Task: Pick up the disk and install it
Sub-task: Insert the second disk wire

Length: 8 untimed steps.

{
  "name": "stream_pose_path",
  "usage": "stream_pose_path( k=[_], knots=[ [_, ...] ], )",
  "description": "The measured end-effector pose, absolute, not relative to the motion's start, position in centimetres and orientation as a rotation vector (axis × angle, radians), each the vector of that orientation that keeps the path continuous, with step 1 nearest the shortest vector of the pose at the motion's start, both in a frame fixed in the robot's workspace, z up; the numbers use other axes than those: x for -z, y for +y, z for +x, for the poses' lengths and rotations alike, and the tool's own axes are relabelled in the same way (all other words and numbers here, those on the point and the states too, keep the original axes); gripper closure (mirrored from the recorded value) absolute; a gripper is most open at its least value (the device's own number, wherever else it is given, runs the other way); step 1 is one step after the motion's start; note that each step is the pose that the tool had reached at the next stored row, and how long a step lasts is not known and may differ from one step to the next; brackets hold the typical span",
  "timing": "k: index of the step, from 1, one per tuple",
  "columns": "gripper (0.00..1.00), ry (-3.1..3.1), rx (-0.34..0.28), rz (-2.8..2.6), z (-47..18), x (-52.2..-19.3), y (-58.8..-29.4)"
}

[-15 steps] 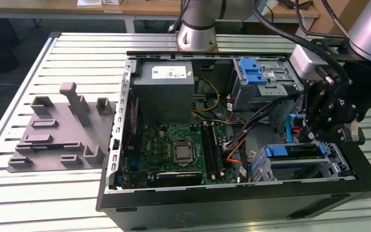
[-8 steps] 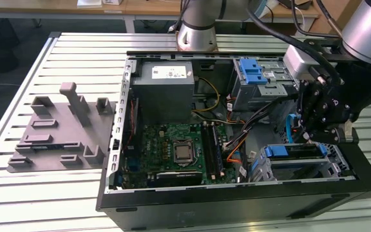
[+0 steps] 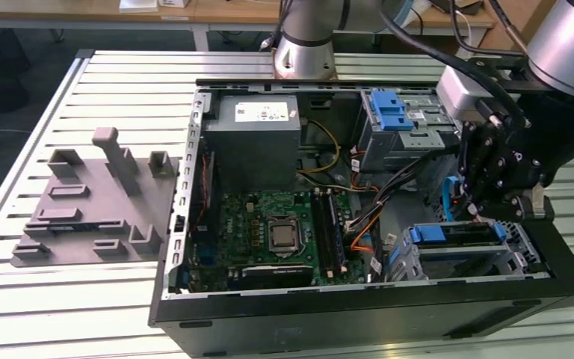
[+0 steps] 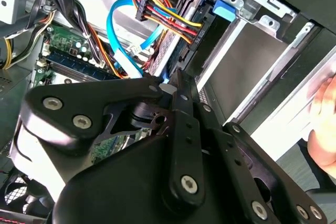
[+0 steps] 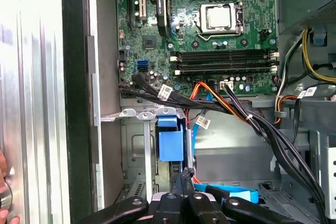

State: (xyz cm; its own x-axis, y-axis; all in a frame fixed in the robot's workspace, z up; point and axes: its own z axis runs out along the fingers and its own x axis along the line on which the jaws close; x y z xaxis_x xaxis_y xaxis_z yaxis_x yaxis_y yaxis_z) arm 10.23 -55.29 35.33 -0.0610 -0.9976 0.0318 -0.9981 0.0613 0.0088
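Note:
The disk (image 3: 459,234) sits on edge in the lower drive cage at the front corner of the open computer case, on the exterior view's right. Its blue carrier end (image 5: 170,140) shows between the cage's metal walls. My gripper (image 3: 486,215) hangs just above that cage. In both wrist views its black fingers are pressed together, the tips (image 5: 184,178) right at the disk's end beside the blue carrier. The same tips (image 4: 169,83) meet close to the disk's thin edge (image 4: 173,45). Nothing shows between the fingers.
Blue data and multicoloured power cables (image 4: 157,9) hang close beside the gripper. The motherboard (image 3: 282,235), a grey power-supply box (image 3: 257,131) and an upper cage with a blue latch (image 3: 392,112) fill the case. A person's hand (image 4: 323,124) rests at the edge of the metal table, outside the case. A grey fixture (image 3: 87,202) stands outside.

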Motion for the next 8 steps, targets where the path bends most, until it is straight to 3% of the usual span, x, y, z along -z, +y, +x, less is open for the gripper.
stream_pose_path(
  k=[8],
  knots=[
    [0.89,-2.267,-0.025,2.133,10.0,-36.5,-55.3]
  ],
)
